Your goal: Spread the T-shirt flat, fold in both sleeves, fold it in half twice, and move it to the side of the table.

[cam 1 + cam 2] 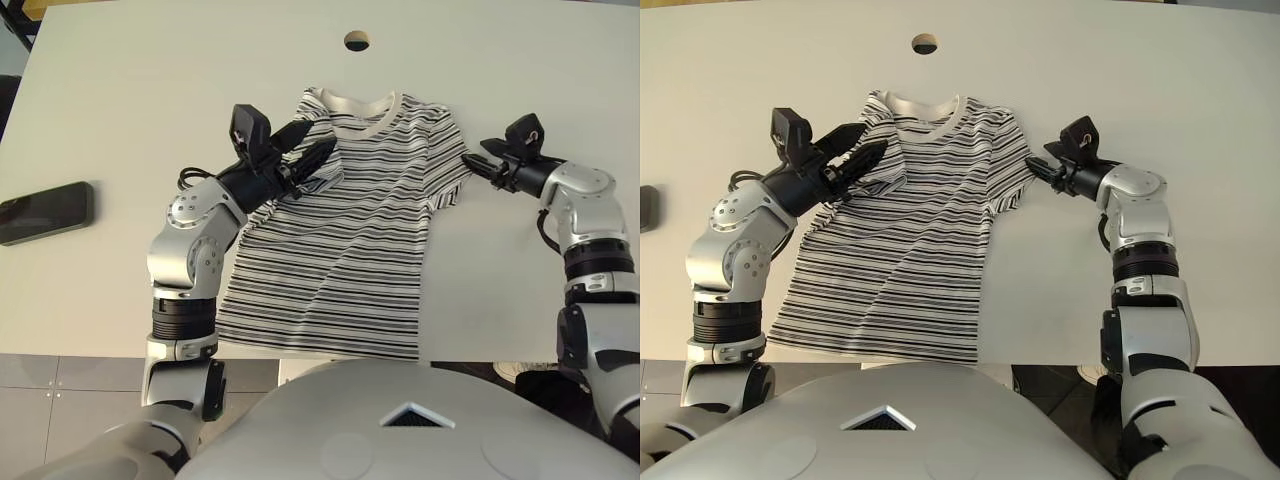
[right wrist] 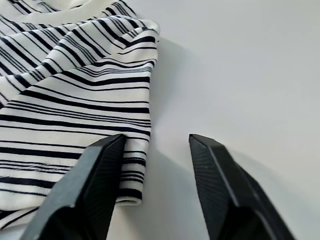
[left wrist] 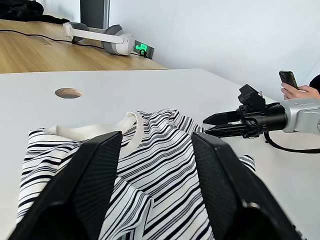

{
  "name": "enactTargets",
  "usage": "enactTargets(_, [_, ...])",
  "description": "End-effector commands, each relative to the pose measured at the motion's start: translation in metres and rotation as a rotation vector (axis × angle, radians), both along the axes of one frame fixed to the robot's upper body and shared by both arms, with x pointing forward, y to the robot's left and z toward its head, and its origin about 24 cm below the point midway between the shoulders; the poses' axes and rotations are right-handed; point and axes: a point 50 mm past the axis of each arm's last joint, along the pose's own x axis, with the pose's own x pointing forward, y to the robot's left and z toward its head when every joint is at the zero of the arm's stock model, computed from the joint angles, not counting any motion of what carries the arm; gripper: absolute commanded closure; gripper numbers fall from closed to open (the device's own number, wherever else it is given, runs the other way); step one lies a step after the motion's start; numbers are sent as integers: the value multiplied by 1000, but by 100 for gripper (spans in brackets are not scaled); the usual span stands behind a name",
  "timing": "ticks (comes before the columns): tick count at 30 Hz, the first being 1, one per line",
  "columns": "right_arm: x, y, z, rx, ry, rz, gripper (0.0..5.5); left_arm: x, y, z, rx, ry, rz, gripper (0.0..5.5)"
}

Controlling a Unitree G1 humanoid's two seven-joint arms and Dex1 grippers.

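T-shirt (image 1: pixel 345 240) lies centre-frame; left end effector (image 1: pixel 320 137) open over its frame-left sleeve, right end effector (image 1: pixel 472 163) open, seemingly empty, beside the other sleeve.

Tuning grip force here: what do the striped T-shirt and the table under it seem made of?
The black-and-white striped T-shirt looks like soft knit fabric, perhaps cotton jersey: it wrinkles and folds, with a cream collar. The white table looks like smooth matt laminate or painted board: flat, even, no grain.
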Motion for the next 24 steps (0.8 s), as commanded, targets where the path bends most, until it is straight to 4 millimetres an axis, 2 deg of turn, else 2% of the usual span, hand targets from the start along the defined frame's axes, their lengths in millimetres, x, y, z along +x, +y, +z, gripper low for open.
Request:
enactTargets(1, [-14, 0, -16, -44, 75, 23, 380, 4, 3, 4, 19, -15, 20, 290])
enactTargets(10, [-12, 1, -6, -42, 47, 25, 535, 6, 4, 4, 27, -20, 25, 290])
enactTargets(19, [-10, 9, 17, -32, -21, 63, 535, 5, 3, 4, 36, -21, 19, 290])
enactTargets(24, [-11, 29, 32, 45, -46, 115, 535, 5, 2, 4, 31, -19, 17, 290])
